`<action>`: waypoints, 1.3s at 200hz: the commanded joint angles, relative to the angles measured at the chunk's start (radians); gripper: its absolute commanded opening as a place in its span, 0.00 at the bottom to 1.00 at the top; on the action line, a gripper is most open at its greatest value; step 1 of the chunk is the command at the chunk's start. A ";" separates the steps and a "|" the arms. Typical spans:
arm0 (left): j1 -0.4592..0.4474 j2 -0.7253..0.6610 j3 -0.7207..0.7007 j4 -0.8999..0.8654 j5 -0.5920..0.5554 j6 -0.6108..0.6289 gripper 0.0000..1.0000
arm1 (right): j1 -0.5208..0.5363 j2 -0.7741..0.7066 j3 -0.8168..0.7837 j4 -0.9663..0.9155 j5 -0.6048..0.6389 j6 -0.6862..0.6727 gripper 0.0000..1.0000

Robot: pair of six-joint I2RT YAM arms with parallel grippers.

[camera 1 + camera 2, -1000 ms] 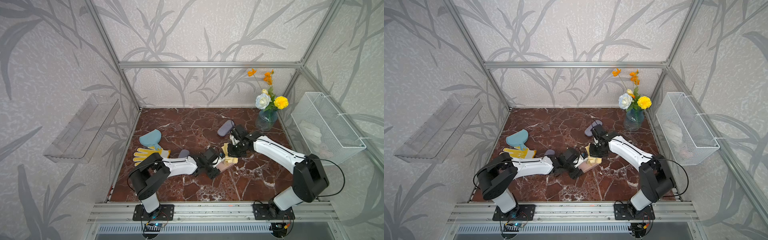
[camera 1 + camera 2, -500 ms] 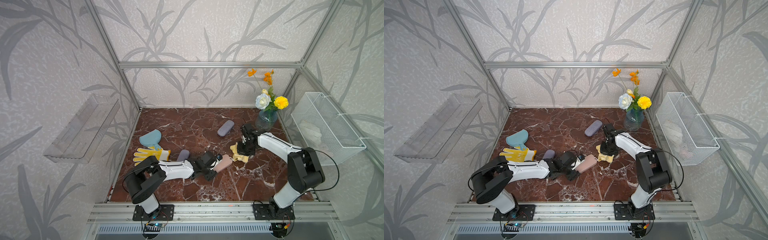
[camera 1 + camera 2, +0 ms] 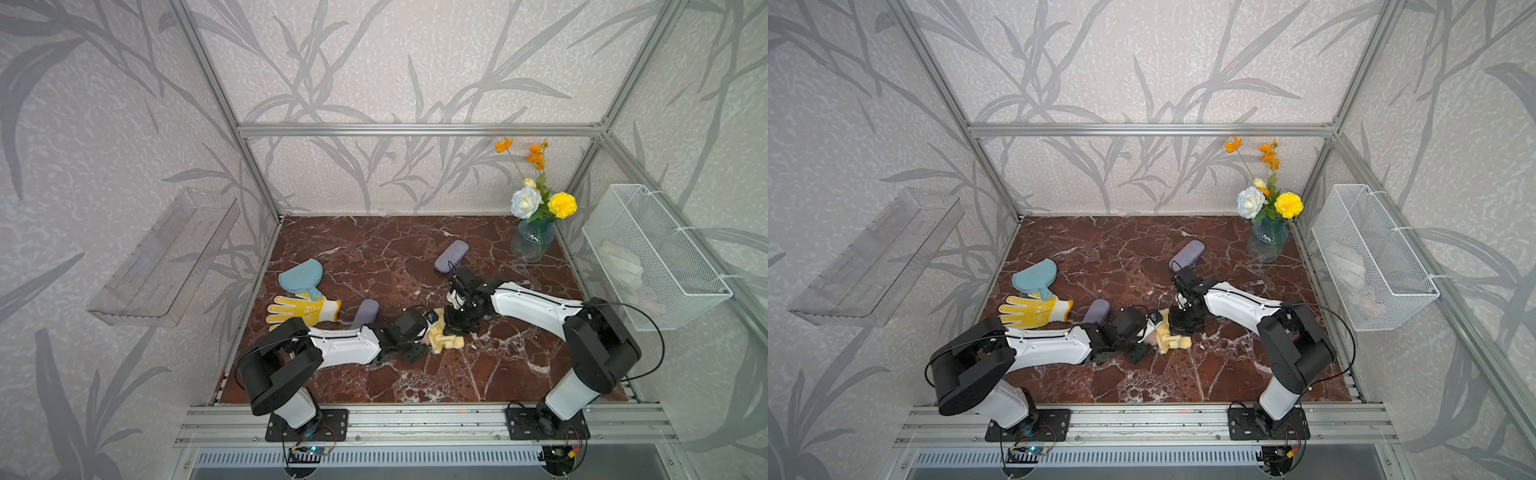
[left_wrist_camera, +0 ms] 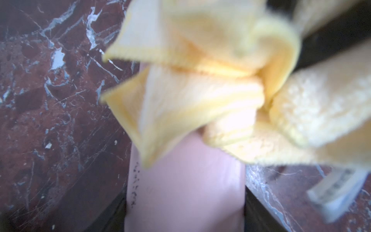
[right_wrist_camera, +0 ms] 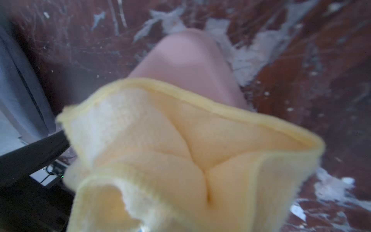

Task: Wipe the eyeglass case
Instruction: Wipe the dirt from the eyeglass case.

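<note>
The eyeglass case is pale pink and lies low over the marble floor, with dark specks along one edge. My left gripper is shut on its near end, a dark jaw at each side of it. A crumpled yellow cloth covers part of the case in both wrist views. My right gripper points down and is shut on the cloth, pressing it onto the case. In a top view only a sliver of the case shows beside the cloth. The right fingers are hidden by cloth.
Two grey-purple oblong cases lie on the floor, one at the back and one by the left arm. A blue mitt and yellow glove lie left. A flower vase and wire basket stand right; a clear shelf hangs left.
My right gripper swept the cloth off the case to the right, then brought it back over part of the case. The left gripper kept its hold and shifted only slightly.
</note>
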 commanded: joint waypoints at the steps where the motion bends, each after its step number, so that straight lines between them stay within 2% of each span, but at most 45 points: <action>1: -0.007 -0.027 -0.017 0.025 -0.043 -0.003 0.00 | -0.118 0.075 0.030 -0.075 0.254 -0.125 0.00; 17: -0.017 -0.024 -0.016 0.023 -0.065 0.003 0.00 | -0.136 0.079 0.125 -0.164 0.450 -0.196 0.00; 28: -0.023 -0.024 -0.018 0.025 -0.078 0.008 0.00 | -0.125 0.059 0.186 -0.211 0.535 -0.228 0.00; 55: -0.043 -0.028 -0.029 0.034 -0.128 0.024 0.00 | -0.028 0.005 0.310 -0.266 0.575 -0.292 0.00; 69: -0.061 -0.024 -0.027 0.034 -0.174 0.042 0.00 | 0.037 0.024 0.384 -0.298 0.502 -0.309 0.00; 80: -0.077 -0.019 -0.026 0.035 -0.216 0.056 0.00 | 0.084 0.092 0.436 -0.308 0.408 -0.296 0.00; 121: -0.144 0.012 -0.012 0.033 -0.375 0.112 0.00 | 0.217 0.283 0.594 -0.215 0.082 -0.198 0.00; 142: -0.167 0.029 -0.001 0.030 -0.437 0.130 0.00 | 0.244 0.316 0.590 -0.185 -0.036 -0.163 0.00; 160: -0.178 0.039 0.003 0.025 -0.470 0.122 0.00 | 0.220 0.283 0.505 -0.182 -0.033 -0.164 0.00; 183: -0.187 0.048 0.001 0.028 -0.491 0.109 0.00 | 0.120 0.241 0.357 -0.164 -0.013 -0.174 0.00; 206: -0.194 0.055 0.001 0.026 -0.499 0.109 0.00 | 0.016 0.233 0.278 -0.218 0.119 -0.232 0.00; 240: -0.195 0.052 -0.012 0.031 -0.487 0.110 0.00 | -0.088 0.190 0.279 -0.274 0.386 -0.300 0.00; 260: -0.197 0.051 -0.014 0.043 -0.462 0.114 0.00 | -0.091 0.186 0.345 -0.263 0.409 -0.316 0.00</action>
